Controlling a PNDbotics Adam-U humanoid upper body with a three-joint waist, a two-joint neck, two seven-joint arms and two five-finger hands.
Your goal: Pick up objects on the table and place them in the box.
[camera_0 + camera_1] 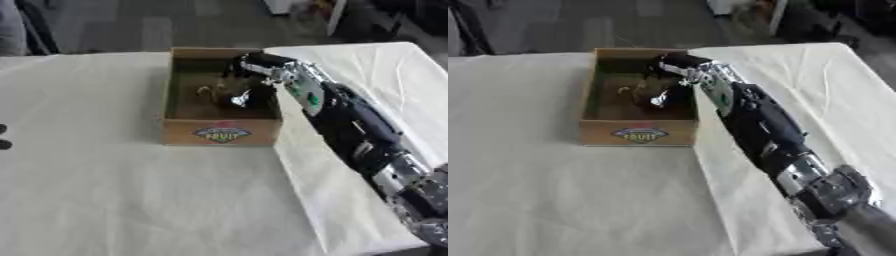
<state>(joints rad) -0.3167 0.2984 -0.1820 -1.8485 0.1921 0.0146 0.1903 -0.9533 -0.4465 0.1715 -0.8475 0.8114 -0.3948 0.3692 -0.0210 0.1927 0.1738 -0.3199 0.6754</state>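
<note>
A cardboard box point(221, 133) with a "FRUIT" label on its front wall stands on the white table cloth. My right arm comes in from the lower right and goes over the box's right wall. My right hand point(248, 75) is inside the box with its fingers curled downward. They close on a small brownish object point(213, 91) low in the box, which the hand partly hides. A silvery bit point(241, 98) shows at the tip of the hand. A dark bit of my left hand point(3, 136) shows at the left edge of the left eye view.
The white cloth point(131, 190) covers the table in front of and to the left of the box, and a fold runs down from the box's right front corner. The table's far edge lies just behind the box, with dark floor and furniture beyond.
</note>
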